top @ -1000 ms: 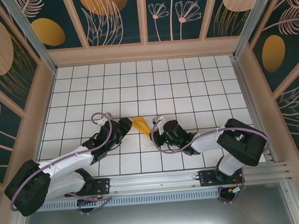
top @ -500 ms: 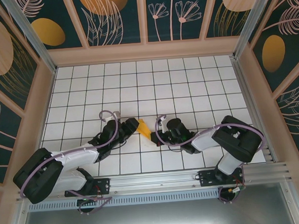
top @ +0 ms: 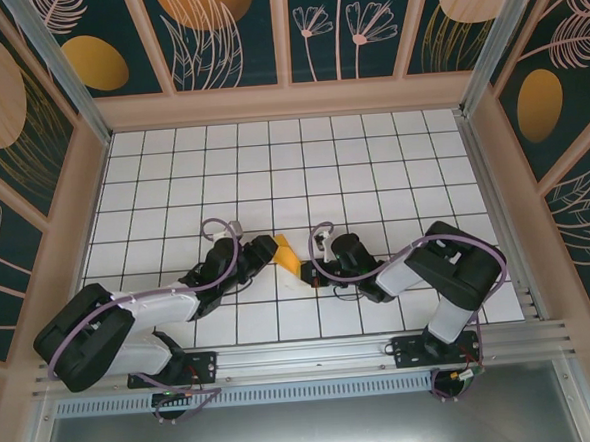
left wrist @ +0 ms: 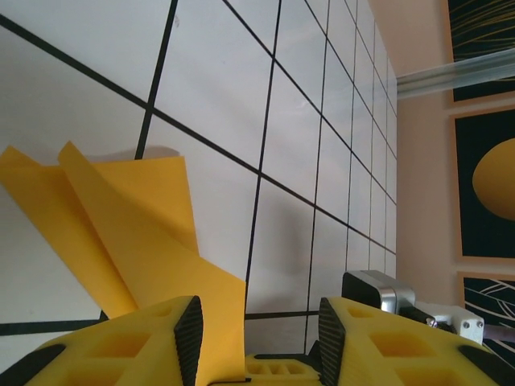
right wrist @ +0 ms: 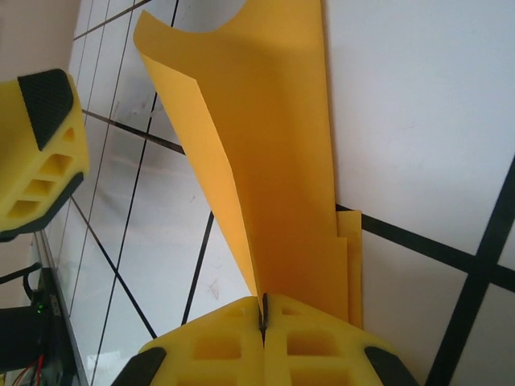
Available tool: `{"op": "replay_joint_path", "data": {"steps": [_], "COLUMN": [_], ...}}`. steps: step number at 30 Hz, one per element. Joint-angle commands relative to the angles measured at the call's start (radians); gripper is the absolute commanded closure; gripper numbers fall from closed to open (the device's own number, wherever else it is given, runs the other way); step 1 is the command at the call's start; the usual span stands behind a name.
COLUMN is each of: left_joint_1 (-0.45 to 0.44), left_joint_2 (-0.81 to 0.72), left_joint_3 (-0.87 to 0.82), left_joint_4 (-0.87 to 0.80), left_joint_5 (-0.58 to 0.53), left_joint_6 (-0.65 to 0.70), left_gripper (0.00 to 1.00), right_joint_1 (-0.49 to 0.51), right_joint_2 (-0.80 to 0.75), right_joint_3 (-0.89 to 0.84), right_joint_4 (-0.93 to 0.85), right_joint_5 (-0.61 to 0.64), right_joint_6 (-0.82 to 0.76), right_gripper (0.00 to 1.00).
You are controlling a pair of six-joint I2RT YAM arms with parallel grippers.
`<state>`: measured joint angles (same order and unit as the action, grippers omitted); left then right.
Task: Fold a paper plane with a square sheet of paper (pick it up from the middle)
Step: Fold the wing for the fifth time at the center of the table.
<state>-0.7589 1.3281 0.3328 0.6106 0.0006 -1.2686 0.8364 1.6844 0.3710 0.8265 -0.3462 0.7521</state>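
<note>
Where the right gripper [right wrist: 263, 310] presses its yellow fingers fully together, the folded paper sheet [right wrist: 273, 161] is clamped between them by its narrow end. From the fingertips it rises away as a long orange-yellow flap that curls over at its far end. Just past the fingertips, a thinner folded layer of the same sheet lies flat on the white gridded table [right wrist: 418, 121]. Beyond the flap and off to one side, a yellow finger [right wrist: 40, 153] of the left gripper stands close to the paper. From the left wrist camera, the left gripper [left wrist: 259, 322] has its jaws apart. A corner of the sheet reaches into the gap beside one finger, though whether it touches that finger cannot be told. The rest of the sheet fans out ahead of the fingertips in two pointed layers on the tiles. From above, the two grippers face each other with the paper between them on the table's near half. Dark leafy wall panels [top: 234, 34] stand beyond the far edge.
</note>
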Motion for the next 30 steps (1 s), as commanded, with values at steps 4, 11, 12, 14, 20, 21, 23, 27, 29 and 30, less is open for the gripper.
{"op": "replay_joint_path", "data": {"steps": [4,11,12,14,20,21,23,27,29,30], "left_joint_1": [-0.027,-0.053,-0.054,-0.06,-0.063,-0.065,-0.064,-0.064,-0.064,-0.064], "left_joint_2": [0.043,0.119,0.133,0.154,0.196,0.204,0.222,0.253,0.273,0.283], "left_joint_3": [0.006,0.014,0.019,0.025,0.031,0.033,0.037,0.053,0.065,0.071], "left_joint_4": [0.079,0.182,0.203,0.234,0.301,0.303,0.326,0.344,0.344,0.345], "left_joint_5": [0.032,0.054,0.064,0.06,0.066,0.069,0.081,0.101,0.105,0.108], "left_joint_6": [0.008,0.02,0.023,0.028,0.035,0.037,0.037,0.035,0.04,0.04], "left_gripper": [0.56,0.56,0.56,0.56,0.54,0.54,0.54,0.54,0.53,0.53], "right_joint_1": [-0.019,-0.035,-0.036,-0.038,-0.04,-0.04,-0.04,-0.042,-0.042,-0.043], "right_joint_2": [0.032,0.063,0.065,0.067,0.068,0.07,0.074,0.084,0.086,0.085], "right_joint_3": [-0.015,-0.006,-0.006,-0.006,0.008,0.01,0.014,0.016,0.014,0.014], "right_joint_4": [0.05,0.043,0.039,0.039,-0.006,-0.01,-0.014,-0.01,-0.006,-0.005], "right_joint_5": [-0.055,-0.077,-0.076,-0.077,-0.074,-0.076,-0.077,-0.081,-0.082,-0.082], "right_joint_6": [0.073,0.166,0.178,0.187,0.191,0.191,0.197,0.204,0.208,0.21], "right_gripper": [1.0,1.0,1.0,1.0,1.0,1.0,1.0,1.0,1.0,1.0]}}
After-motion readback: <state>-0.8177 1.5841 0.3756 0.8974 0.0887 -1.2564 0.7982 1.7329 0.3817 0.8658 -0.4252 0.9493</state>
